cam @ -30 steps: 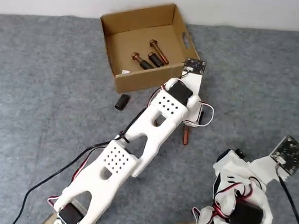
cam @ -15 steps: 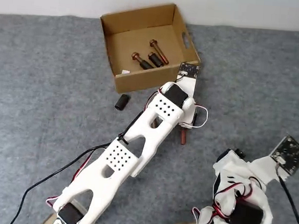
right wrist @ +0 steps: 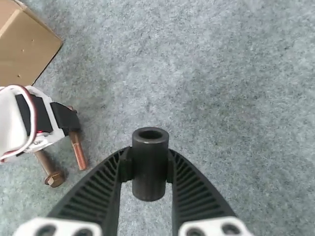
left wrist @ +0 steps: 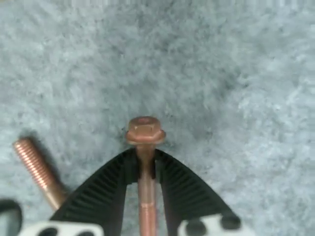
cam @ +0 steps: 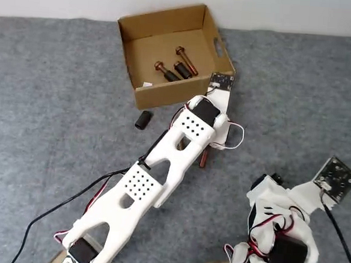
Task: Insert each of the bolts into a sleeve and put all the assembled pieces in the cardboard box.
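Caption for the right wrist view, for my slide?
The right pincer grips a black sleeve over grey carpet while the left pincer holds a bolt.

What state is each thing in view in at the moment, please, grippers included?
left gripper, shut on the held bolt
held bolt, bare, not in a sleeve
right gripper, shut on the held sleeve
held sleeve, open end empty
spare bolt, lying bare on the carpet
loose sleeve, lying empty on the carpet beside the cardboard box
assembled piece, bare bolt and empty sleeve, lying inside the cardboard box
cardboard box, open-topped
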